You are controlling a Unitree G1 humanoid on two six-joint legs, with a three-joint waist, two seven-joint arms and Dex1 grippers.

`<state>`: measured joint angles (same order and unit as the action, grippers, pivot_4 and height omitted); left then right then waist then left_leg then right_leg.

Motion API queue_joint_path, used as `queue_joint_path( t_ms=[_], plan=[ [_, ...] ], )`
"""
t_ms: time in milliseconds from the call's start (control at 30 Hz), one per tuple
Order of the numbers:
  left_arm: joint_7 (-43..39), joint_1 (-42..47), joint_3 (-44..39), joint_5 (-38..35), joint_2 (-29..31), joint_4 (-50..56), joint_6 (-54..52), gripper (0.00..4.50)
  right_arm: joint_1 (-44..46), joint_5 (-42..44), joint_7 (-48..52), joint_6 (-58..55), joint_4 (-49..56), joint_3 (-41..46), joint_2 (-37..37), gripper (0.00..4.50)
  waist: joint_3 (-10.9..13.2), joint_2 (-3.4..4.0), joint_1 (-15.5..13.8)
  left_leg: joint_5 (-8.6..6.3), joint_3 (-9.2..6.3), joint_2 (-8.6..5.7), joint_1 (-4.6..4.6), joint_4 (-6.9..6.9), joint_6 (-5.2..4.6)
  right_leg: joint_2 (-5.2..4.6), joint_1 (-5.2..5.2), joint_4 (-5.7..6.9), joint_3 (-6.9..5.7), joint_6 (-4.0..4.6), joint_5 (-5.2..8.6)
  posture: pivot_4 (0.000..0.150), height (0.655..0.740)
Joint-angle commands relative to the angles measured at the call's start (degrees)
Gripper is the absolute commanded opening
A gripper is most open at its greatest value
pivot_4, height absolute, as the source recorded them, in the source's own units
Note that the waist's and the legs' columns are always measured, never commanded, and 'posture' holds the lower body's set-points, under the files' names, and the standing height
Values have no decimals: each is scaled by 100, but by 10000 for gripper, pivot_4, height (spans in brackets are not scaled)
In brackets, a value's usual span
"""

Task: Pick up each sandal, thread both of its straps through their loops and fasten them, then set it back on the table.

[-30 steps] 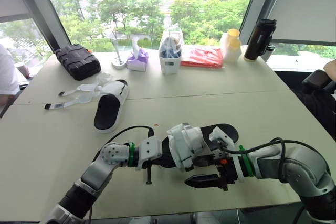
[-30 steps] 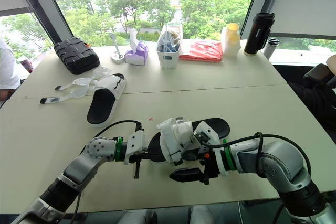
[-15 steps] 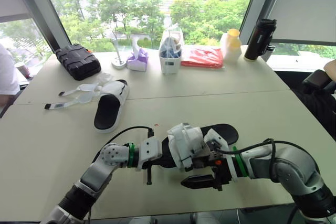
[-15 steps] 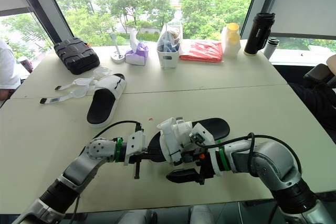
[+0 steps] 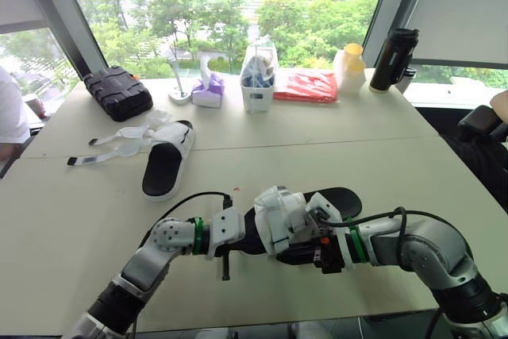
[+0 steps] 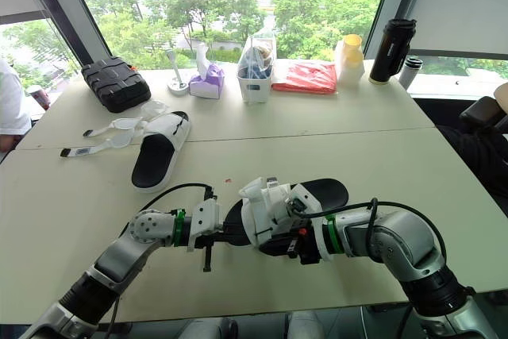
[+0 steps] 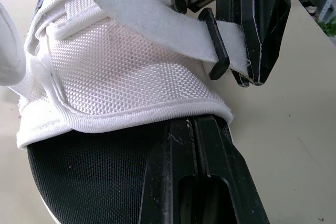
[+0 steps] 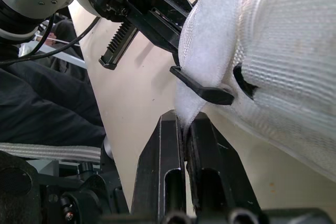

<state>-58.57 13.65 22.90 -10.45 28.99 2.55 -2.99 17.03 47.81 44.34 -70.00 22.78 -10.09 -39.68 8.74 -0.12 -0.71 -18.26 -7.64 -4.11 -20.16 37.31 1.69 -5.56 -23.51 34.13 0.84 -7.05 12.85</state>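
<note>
The nearer sandal [image 5: 337,196] is being held at the front of the tabletop [image 5: 397,148], between the two arms. The left fingers [image 7: 168,182] are pressing together on the edge of its black sole, while the right fingers [image 8: 163,171] are pinching the end of its white strap [image 7: 152,22] just past the black loop [image 7: 214,45]. The other sandal [image 5: 165,163] is lying farther back on the left, its straps [image 5: 111,148] trailing loose.

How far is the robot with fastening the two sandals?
Done: nothing fully. In hand: the left gripper steadies the near sandal by its sole; the right gripper, jaws shut, pinches a strap end already through its black loop. Left: fastening, then the far sandal, lying with straps loose.
</note>
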Motion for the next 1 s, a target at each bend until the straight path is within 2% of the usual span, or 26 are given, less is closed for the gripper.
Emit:
queue_joint_path(
  t_ms=[33, 133, 367, 633, 900, 1000],
  plan=[
    [-42, -304, 377, 487, 160, -400, -371, 0, -216, 312, 424, -180, 298, -177, -183, 459, 0, 0, 0, 0, 0, 0, 0, -1, 0, 0, 0, 0, 0, 0, 0, 1500, 7400],
    [-57, -295, 374, 475, 179, -393, -381, 0, -439, 632, 798, -409, 407, -169, -451, 459, -1, 1, -5, 0, -3, 0, -1, -7, 0, 0, 0, -2, -1, 0, 1, 1500, 7400],
    [-88, -395, 334, 422, 307, -275, -458, 0, -797, 257, 1826, 125, 825, -808, -1544, 459, -3, 3, 3, -2, 3, -2, -2, -6, -2, -3, 2, -5, -1, -15, 10, 1500, 7400],
    [-68, -506, 380, 506, 396, -200, -526, 0, -724, -138, 2246, 766, 846, -933, -1791, 459, -4, 5, -9, -14, -1, -5, -7, -9, -17, -6, 0, -11, -2, -23, 18, 1500, 7400],
    [-137, -300, 632, 777, 417, -546, -357, 0, 237, 550, 2412, 685, 1194, 240, -2046, 459, -4, 8, -8, -17, 1, -3, -7, -9, -20, -5, -1, -12, -1, -22, 19, 1500, 7400],
    [-135, -192, 699, 868, 380, -772, -231, 0, 1109, 811, 2387, 434, 868, 387, -1905, 459, -4, 9, -8, -17, 2, -4, -3, -3, -20, -5, 5, -11, -1, -23, 18, 1500, 7400]
  ],
)
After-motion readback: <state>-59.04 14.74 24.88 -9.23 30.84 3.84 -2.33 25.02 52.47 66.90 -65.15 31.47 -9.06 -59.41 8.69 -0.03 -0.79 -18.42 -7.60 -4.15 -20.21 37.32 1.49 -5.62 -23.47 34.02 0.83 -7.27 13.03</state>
